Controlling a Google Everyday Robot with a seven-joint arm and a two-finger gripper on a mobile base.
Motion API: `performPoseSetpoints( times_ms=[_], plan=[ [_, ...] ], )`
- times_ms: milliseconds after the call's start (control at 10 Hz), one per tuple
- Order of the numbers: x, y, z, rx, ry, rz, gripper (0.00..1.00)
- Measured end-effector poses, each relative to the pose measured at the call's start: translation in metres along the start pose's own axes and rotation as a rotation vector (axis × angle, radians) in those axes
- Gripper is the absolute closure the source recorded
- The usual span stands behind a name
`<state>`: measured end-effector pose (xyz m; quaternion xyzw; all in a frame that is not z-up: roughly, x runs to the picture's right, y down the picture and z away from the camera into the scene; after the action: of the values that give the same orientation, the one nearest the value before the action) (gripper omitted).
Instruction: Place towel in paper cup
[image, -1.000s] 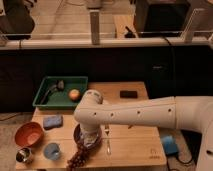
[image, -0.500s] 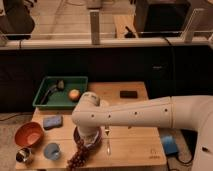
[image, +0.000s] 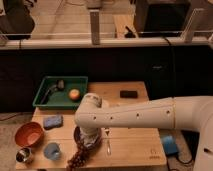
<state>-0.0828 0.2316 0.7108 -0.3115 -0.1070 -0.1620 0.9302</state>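
Our hand (image: 84, 140) sits low over the counter (image: 131, 131), close to the near edge and left of its middle. It is tucked under the thick white forearm (image: 135, 116), so we cannot tell how wide it stands or whether it truly grips anything. From beneath it a mottled, reddish-brown bunch of grapes trails down to the near edge. Over the last second very little has changed: the rounded joint of the arm has only wavered a touch and settled slightly toward the near edge, and the grapes lie where they lay before. We read that as a pause or slow adjustment, with the transfer itself not yet made. The paper cup (image: 52, 150) stands upright just beside the grapes, toward the near-left corner, and the grapes are plainly outside it. The grapes look round and bunched, while the cup is pale, thin-walled and probably light enough to tip if brushed. The counter is smooth pale wood. In the near-left corner stand a shiny metal cup (image: 24, 155) and a rounded orange bowl (image: 28, 134), with a soft-looking blue sponge (image: 52, 121) behind the paper cup. A rigid green tray (image: 60, 106) at the far-left corner holds a round orange fruit (image: 74, 94), and a flat black block (image: 129, 93) lies by the far edge.
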Motion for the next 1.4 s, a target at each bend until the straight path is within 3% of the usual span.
performPoseSetpoints(
  times_ms=[200, 300, 1200, 1400],
  plan=[
    [0.008, -0.006, 0.006, 0.016, -0.005, -0.009, 0.27],
    [0.010, -0.010, 0.011, 0.020, -0.013, -0.015, 0.21],
    [0.010, -0.042, 0.055, 0.037, -0.072, -0.072, 0.22],
    [0.008, -0.048, 0.062, 0.033, -0.077, -0.080, 0.40]
  ],
)
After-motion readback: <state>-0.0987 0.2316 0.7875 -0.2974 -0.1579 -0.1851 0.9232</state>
